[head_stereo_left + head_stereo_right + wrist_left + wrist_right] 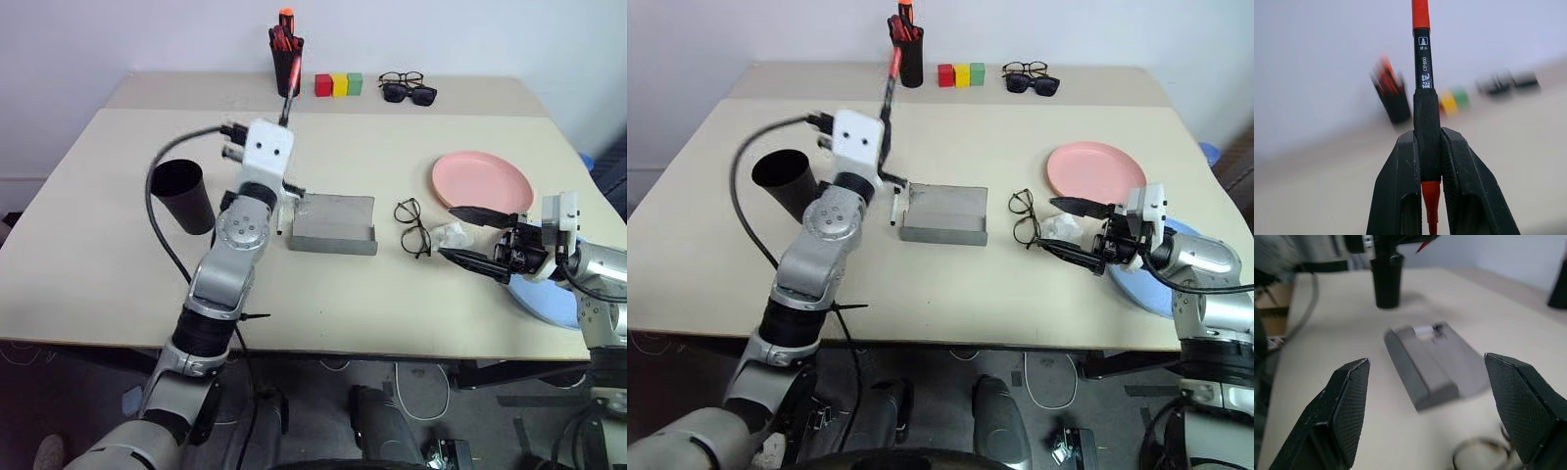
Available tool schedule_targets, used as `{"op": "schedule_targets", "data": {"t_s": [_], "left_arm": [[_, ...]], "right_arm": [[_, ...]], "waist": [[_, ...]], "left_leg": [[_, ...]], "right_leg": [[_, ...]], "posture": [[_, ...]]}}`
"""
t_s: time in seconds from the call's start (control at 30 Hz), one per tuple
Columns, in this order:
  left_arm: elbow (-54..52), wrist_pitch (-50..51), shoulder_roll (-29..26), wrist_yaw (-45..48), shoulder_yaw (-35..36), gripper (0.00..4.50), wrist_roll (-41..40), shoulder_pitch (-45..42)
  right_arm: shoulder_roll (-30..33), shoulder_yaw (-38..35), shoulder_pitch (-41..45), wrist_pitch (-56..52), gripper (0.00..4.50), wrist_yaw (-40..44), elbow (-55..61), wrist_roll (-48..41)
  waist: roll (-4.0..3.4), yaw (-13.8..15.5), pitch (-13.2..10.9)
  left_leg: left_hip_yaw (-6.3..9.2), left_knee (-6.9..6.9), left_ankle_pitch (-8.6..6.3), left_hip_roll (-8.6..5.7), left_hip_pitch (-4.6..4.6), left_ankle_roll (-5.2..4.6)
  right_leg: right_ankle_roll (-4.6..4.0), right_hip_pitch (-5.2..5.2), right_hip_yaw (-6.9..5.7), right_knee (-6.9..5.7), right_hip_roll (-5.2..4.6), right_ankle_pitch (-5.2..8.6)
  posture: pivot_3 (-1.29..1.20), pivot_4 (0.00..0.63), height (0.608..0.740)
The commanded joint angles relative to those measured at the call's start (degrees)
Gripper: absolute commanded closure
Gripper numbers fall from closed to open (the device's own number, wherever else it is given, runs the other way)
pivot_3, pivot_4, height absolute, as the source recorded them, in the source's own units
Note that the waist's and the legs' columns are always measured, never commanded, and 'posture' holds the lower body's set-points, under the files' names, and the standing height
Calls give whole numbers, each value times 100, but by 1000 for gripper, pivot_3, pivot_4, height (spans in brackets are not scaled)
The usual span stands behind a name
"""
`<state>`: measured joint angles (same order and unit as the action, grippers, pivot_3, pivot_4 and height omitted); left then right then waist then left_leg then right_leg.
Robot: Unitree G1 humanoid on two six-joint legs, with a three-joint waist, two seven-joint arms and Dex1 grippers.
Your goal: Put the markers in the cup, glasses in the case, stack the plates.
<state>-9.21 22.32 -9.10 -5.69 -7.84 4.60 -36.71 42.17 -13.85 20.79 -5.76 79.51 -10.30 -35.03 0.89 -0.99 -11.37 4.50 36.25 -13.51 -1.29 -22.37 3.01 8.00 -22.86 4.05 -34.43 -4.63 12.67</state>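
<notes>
On the tabletop (pixel 118 284) the black cup (pixel 183 196) stands just left of the raised left claw (pixel 1428 147), which grips the red marker (pixel 1426 93). Best to carry it over the cup's mouth and lower before releasing. The right claw (pixel 474 236) gapes empty beside the glasses (pixel 412 226).

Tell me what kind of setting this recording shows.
Probably an indoor lab or office test bench: a plain beige table against a bare white wall, laid with staged props such as coloured blocks, a pen cup, and cables on the floor.
</notes>
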Motion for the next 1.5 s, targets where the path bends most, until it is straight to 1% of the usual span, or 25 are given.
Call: {"op": "schedule_targets", "data": {"t_s": [0.03,0.2,0.33,0.63,0.8,0.97,1.13,1.5], "left_arm": [[243,-655,132,-471,526,4489,119,-59],[630,-1501,-174,-736,737,4489,554,92],[593,-2074,-283,-917,989,4489,645,387],[588,-2594,-461,-1148,1439,4489,833,1005],[881,-2794,-464,-1246,1520,4489,873,1111],[1680,-3416,-560,-1399,1440,4489,1031,1001],[2339,-3794,-529,-1565,1380,4489,1129,809],[2457,-3993,-496,-1499,1387,4489,1105,970]], "right_arm": [[-162,86,372,-25,688,154,30,-152],[-504,321,863,76,688,204,-221,-20],[-728,423,1137,119,688,231,-413,11],[-981,535,1330,253,688,338,-715,132],[-999,523,1371,259,688,373,-782,164],[-982,506,1332,233,688,350,-728,190],[-909,464,1211,156,688,275,-548,169],[-726,322,910,-28,688,82,-155,83]], "waist": [[1,2,0],[2,7,-1],[2,23,-1],[1,21,-1],[0,20,0],[0,18,0],[0,19,0],[0,11,0]], "left_leg": [[0,1,0,0,0,0],[2,-2,0,0,-4,-1],[3,-3,0,0,-5,-1],[4,-2,0,0,-5,-1],[4,-1,0,0,-4,-2],[4,-2,0,0,-3,-2],[4,-1,0,0,-4,-2],[4,-2,0,0,-4,-2]], "right_leg": [[0,0,0,0,0,0],[3,-5,-2,-1,1,-1],[4,-7,-2,-2,0,-1],[3,-8,-3,-5,0,-2],[3,-9,-3,-10,0,-2],[3,-9,-3,-10,1,-2],[3,-11,-4,-12,1,-2],[3,-14,-3,-18,0,-2]], "posture": [[0,150,740],[0,150,740],[0,150,740],[0,150,740],[0,150,740],[0,150,740],[0,150,740],[0,150,740]]}}
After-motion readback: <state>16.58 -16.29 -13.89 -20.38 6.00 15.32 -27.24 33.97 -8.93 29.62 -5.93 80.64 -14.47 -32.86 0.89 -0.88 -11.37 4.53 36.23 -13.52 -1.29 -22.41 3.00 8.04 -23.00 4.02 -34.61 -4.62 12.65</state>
